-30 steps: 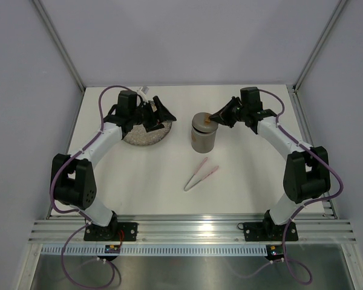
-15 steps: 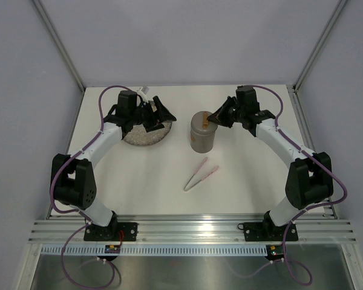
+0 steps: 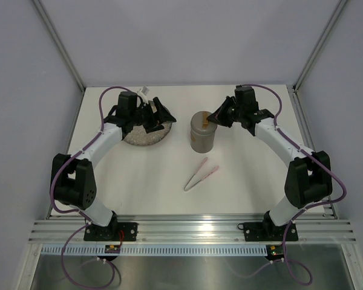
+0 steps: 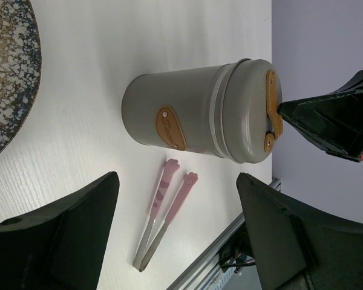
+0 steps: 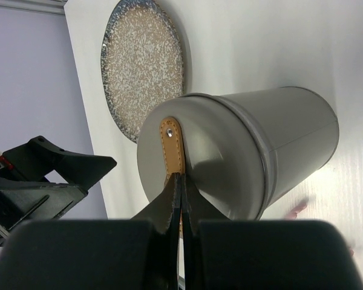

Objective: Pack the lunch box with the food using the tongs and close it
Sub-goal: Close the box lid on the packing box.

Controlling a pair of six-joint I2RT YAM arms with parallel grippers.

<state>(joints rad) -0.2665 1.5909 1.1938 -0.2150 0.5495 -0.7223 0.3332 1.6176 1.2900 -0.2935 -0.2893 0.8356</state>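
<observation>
**Lunch box closed, right claw at its strap, tongs lying on the tabletop**

The lunch box (image 3: 202, 138) stands upright on the white tabletop (image 3: 145, 181), about halfway between the left and right edges and closer to the far edge than to the near one. Its lid (image 4: 248, 109) is on, and a tan strap (image 5: 171, 148) runs across the top of the lid.

The right claw (image 5: 178, 180) has its two fingers pressed together. Their tips meet at about the middle of the strap and touch it. I cannot tell from the pictures whether the strap is pinched between them or only touched.

The left claw (image 3: 156, 116) hangs over the speckled plate (image 3: 142, 140), which lies toward the far left corner, a little apart from the lunch box. The fingers of this claw are wide apart and nothing is between them.

The tongs (image 3: 199, 175) lie flat near the middle of the tabletop, on the near side of the lunch box and not touching it. Their joined end points to the near edge. The two pink tips point to the far right and are slightly apart. No claw touches them.
</observation>
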